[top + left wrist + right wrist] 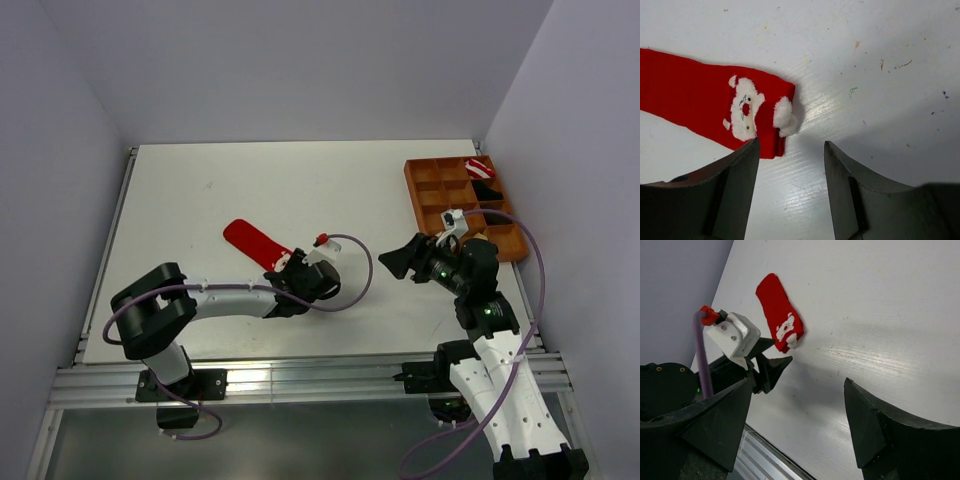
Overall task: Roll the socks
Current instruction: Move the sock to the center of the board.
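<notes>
The flat red fabric sock with a white Santa face [700,107] is lying on the white table [875,45]. Its Santa end is sitting just beside the left gripper [791,145], whose jaws are standing apart and gripping nothing. To start a tidy roll, those jaws should be straddling that end squarely and pinching both layers. The right gripper [799,381] is hovering released, well apart from the sock.

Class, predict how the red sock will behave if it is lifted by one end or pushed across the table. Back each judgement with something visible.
The red sock lies thin and flat, so it would probably droop if lifted by one end. Being soft fabric, a push would likely bunch it rather than slide it whole. Lying flat, it seems unlikely to roll.
</notes>
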Controlling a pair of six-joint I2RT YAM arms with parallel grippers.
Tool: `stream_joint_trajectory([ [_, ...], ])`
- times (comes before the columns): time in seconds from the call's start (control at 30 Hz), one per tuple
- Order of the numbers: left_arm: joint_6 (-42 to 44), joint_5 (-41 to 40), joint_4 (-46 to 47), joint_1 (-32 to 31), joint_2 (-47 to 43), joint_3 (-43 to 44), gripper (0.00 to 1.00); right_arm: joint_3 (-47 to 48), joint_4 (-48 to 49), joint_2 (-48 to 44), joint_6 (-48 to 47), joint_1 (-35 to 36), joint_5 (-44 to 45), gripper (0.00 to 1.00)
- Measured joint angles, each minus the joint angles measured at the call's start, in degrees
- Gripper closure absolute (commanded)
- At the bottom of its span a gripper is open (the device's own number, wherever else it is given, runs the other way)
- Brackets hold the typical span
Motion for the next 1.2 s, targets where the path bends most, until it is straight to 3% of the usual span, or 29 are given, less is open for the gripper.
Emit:
stream_joint_trajectory([
  [0.53, -2.34, -1.66, -1.68, 5.20, 6.56, 2.08, 0.45, -1.18, 0.20, -0.11, 0.00, 0.02, -0.02, 0.19],
  [1.2, -3.41, -0.90, -0.68, 5.95, 14.03, 10.23, 0.64, -1.60, 0.15, -0.09, -0.04, 0.00, 0.00, 0.19],
])
